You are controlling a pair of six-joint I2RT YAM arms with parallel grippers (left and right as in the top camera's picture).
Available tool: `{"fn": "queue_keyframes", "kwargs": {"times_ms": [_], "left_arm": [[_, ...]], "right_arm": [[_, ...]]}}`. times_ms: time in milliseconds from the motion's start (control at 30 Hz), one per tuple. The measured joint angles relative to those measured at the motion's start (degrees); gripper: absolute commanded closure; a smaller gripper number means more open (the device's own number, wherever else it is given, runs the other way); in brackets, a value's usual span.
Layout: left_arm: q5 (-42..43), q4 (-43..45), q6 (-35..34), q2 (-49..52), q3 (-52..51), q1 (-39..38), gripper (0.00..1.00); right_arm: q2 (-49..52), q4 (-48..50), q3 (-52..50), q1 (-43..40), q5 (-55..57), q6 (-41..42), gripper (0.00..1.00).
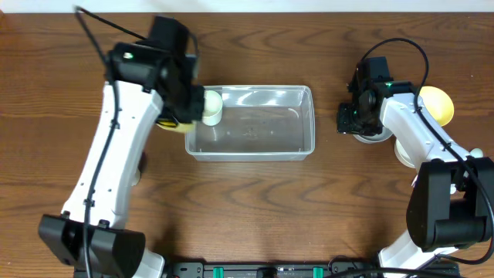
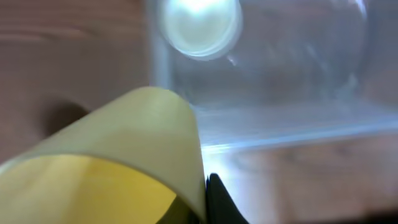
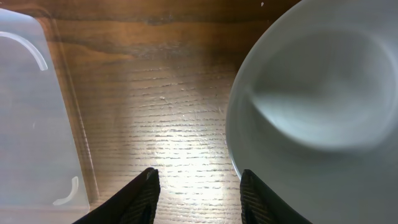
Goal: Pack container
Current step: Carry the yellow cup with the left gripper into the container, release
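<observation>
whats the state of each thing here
container: upright, open, white cup inside
white cup: in container's corner
held yellow bowl: in left gripper, outside container
left gripper: shut on held yellow bowl
right gripper: open, beside white bowl
white bowl: on table, ungripped
loose yellow bowl: on table

No legible text, label or number anywhere.

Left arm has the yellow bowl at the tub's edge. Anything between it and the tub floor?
Yes. The yellow bowl in the left gripper is mostly outside the container, so its left wall and rim stand between. Just inside that wall, a white cup fills the far-left corner. The rest of the floor looks bare.
</observation>
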Motion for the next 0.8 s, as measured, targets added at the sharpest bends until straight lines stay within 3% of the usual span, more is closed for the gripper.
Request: {"fn": "queue_keyframes", "kwargs": {"times_ms": [367, 800], "left_arm": [[2.95, 3.30, 0.17, 3.52, -1.73, -3.54, 0.94], [2.95, 5.18, 0.22, 14.95, -2.47, -3.54, 0.94]], "right_arm": [[0.00, 0.02, 0.00, 0.00, 0.00, 0.02, 0.56], [0.00, 0.02, 0.00, 0.00, 0.00, 0.00, 0.56]]}}
